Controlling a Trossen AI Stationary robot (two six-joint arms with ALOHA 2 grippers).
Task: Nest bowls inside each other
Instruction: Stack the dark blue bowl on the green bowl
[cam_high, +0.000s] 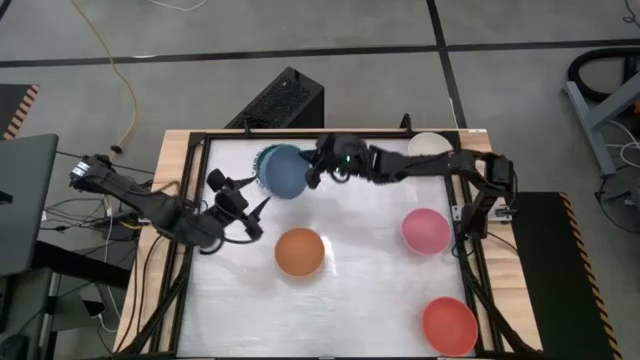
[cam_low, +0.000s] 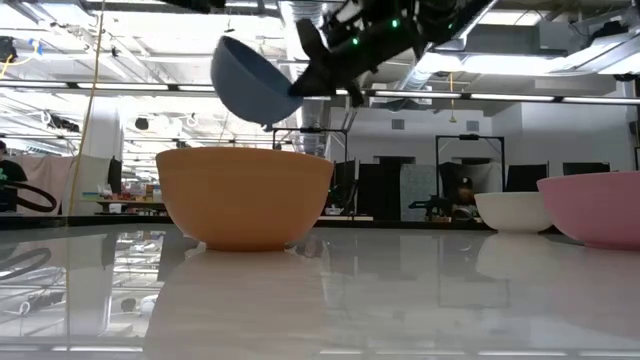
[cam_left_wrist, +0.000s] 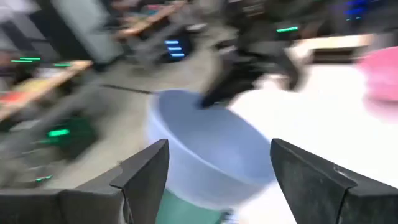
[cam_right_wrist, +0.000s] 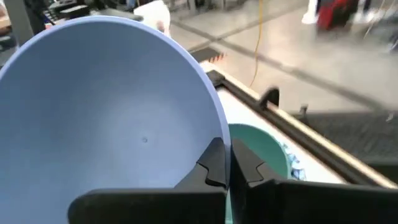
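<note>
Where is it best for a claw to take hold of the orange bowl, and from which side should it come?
Grip the orange bowl at its rim, coming from above: it stands upright and open on the table, so one finger can go inside the thin wall and one outside. Its round outside offers no easy hold. The side nearest the open left claw looks free.

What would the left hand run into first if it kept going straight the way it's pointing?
Most likely the round light-blue bowl, which sits tilted right ahead of the open left hand and is pinched at its rim by the right hand. A green bowl lies below it; how far off is unclear.
</note>
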